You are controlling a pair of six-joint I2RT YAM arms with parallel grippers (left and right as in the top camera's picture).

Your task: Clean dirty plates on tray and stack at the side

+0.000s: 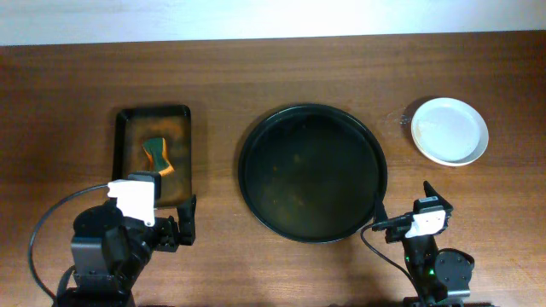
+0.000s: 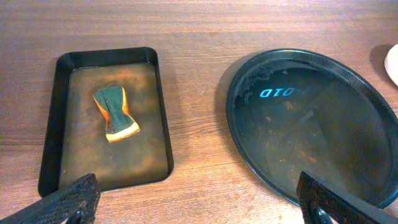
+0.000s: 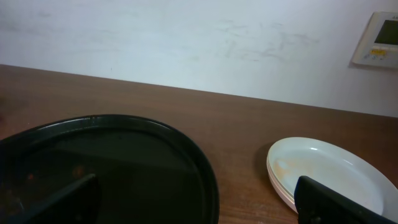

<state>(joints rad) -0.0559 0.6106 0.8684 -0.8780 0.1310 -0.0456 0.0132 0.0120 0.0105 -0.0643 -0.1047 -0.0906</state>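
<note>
The large round black tray [image 1: 311, 173] lies mid-table with no plate on it; it also shows in the left wrist view [image 2: 311, 118] and in the right wrist view [image 3: 118, 162]. The white plates [image 1: 450, 130] sit stacked on the table at the right, also in the right wrist view [image 3: 329, 171], with a faint orange trace on the top one. My left gripper [image 1: 175, 226] is open and empty near the front edge [image 2: 199, 202]. My right gripper [image 1: 405, 223] is open and empty at the tray's front right [image 3: 199, 202].
A smaller rectangular dark brown tray [image 1: 128, 162] at the left holds a green-and-orange sponge [image 1: 157, 154], also in the left wrist view [image 2: 114, 113]. A white wall runs behind the table's far edge.
</note>
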